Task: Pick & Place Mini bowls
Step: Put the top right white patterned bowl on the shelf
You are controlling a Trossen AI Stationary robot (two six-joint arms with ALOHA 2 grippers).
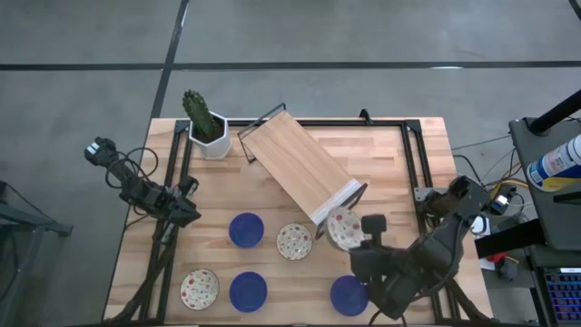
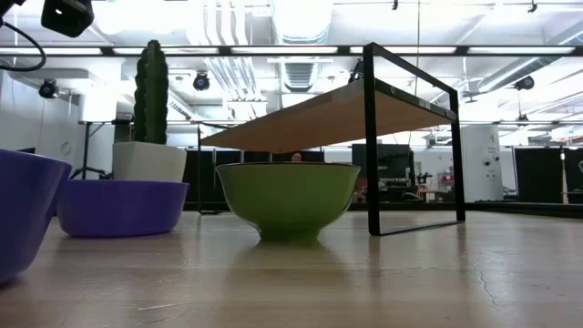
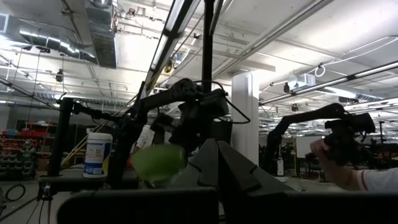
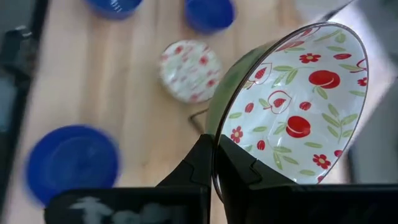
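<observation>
Six mini bowls show in the high view. On the table sit blue ones [image 1: 246, 230], [image 1: 248, 292], [image 1: 349, 295] and speckled cream ones [image 1: 294, 242], [image 1: 199, 289]. My right gripper [image 1: 356, 238] [image 4: 214, 167] is shut on the third speckled bowl [image 1: 342, 226] [image 4: 292, 106], next to the lower end of the tilted wooden rack [image 1: 304, 173]. My left gripper [image 1: 188, 211] waits shut near the table's left edge, touching nothing. The low view shows two blue bowls [image 2: 118, 208] and the green outside of a speckled bowl [image 2: 288, 199] standing on their bases. My right gripper holds the speckled bowl by its rim [image 4: 216, 149], with one finger [image 4: 245, 171] inside the bowl and the other finger [image 4: 193, 168] on its green outer wall. The bowl is tilted in the hold. It is lifted clear of the table.
A white pot with a cactus [image 1: 208, 133] stands at the far left. The wooden rack on its black wire frame [image 2: 369, 137] lies slanted across the table's middle. A black frame [image 1: 413, 173] runs along the table's edges. A person's hand [image 3: 339, 165] shows in the room beyond.
</observation>
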